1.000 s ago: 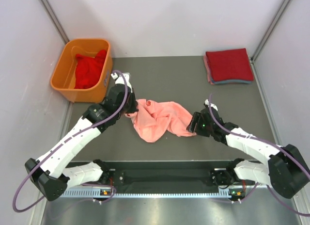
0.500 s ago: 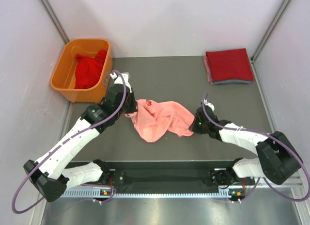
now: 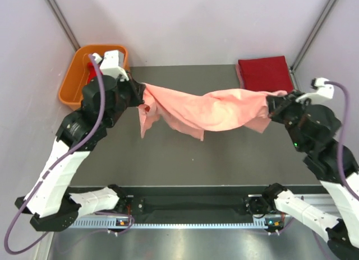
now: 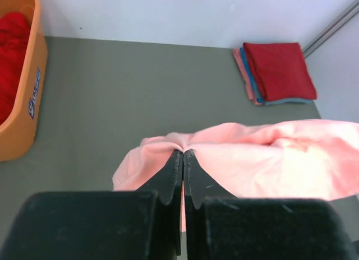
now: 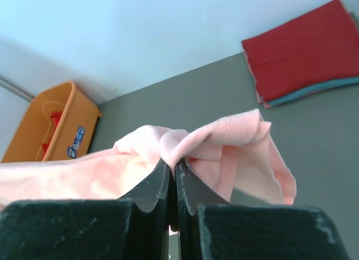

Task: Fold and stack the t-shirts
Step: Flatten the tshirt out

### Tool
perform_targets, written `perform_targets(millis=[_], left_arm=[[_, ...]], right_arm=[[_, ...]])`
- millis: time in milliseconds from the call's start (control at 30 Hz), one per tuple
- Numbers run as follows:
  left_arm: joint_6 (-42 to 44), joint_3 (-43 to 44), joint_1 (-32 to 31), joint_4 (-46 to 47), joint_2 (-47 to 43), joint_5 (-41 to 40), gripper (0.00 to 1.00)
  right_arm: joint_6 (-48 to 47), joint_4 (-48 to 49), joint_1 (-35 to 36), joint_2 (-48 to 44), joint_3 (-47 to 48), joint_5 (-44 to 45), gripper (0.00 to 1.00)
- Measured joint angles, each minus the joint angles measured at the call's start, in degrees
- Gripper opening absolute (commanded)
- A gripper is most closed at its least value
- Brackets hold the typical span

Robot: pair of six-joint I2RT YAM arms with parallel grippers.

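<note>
A salmon-pink t-shirt (image 3: 207,110) hangs stretched in the air between both arms, above the grey table. My left gripper (image 3: 141,94) is shut on its left end, and the cloth (image 4: 252,159) bunches at the black fingertips (image 4: 175,159). My right gripper (image 3: 273,106) is shut on the right end, where the pink fabric (image 5: 224,142) folds over the pinched fingers (image 5: 162,170). A stack of folded t-shirts (image 3: 265,75) with a red one on top lies at the back right. More red t-shirts (image 3: 100,80) sit crumpled in the orange tub.
The orange plastic tub (image 3: 73,80) stands at the back left corner, next to the left arm. White walls close in the table on three sides. The arm bases and a metal rail (image 3: 190,207) run along the near edge.
The right gripper shut on the shirt's right edge. Both arms then lifted and drew apart, raising the crumpled pink shirt off the table and stretching it out in the air.
</note>
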Motion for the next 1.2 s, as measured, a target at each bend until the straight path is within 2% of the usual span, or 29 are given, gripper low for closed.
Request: perform_targets(millis=[167, 333, 500, 667, 700, 733, 800, 833, 900, 967, 1000, 1033, 1200], left_arm=[[0.0, 0.83, 0.0, -1.75, -3.1, 0.85, 0.0], [0.74, 0.72, 0.07, -2.08, -0.76, -0.37, 0.0], [1.53, -1.97, 3.76, 0.02, 8.98, 1.64, 0.0], [1.6, -5.68, 15.93, 6.14, 26.08, 15.52, 0.0], [1.75, -4.63, 17.4, 6.84, 29.46, 16.96, 0.03], [2.21, -1.75, 19.08, 6.38, 34.47, 18.45, 0.16], [3.67, 8.66, 20.92, 4.22, 45.24, 19.96, 0.33], [4.57, 15.19, 21.4, 3.21, 50.75, 20.28, 0.45], [5.6, 26.14, 21.53, 0.96, 58.47, 20.0, 0.52], [5.79, 29.24, 21.07, -0.76, 59.98, 18.69, 0.51], [5.73, 28.52, 20.48, -2.05, 58.75, 17.16, 0.51], [5.42, 25.16, 19.76, -1.75, 56.17, 15.13, 0.51], [0.7, -13.73, 14.1, 1.68, 27.76, 10.82, 0.52]], right_arm=[[-0.92, -6.1, -0.02, -3.37, 3.39, 2.84, 0.0], [-2.21, -7.43, -0.09, -1.88, 0.5, 4.15, 0.0], [-4.07, -5.62, -1.33, 5.09, -6.62, 3.52, 0.0], [-6.25, 0.74, -8.68, 17.29, -13.14, -4.24, 0.0], [-6.51, 1.75, -10.12, 19.1, -14.01, -5.6, 0.0], [-6.69, 2.73, -12.07, 21.53, -14.62, -7.28, 0.01], [-7.08, 4.98, -15.15, 26.71, -14.75, -10.51, 0.03], [-7.15, 5.6, -16.5, 29.35, -14.25, -11.67, 0.07], [-6.97, 6.49, -18.34, 34.69, -12.41, -13.81, 0.19], [-6.93, 6.62, -19.21, 37.97, -10.73, -14.8, 0.25], [-6.62, 6.64, -19.41, 38.82, -10.03, -15.26, 0.32], [-6.25, 6.69, -19.5, 38.97, -9.7, -15.67, 0.35], [-5.01, 6.69, -19.21, 35.26, -10.03, -17.88, 0.45]])
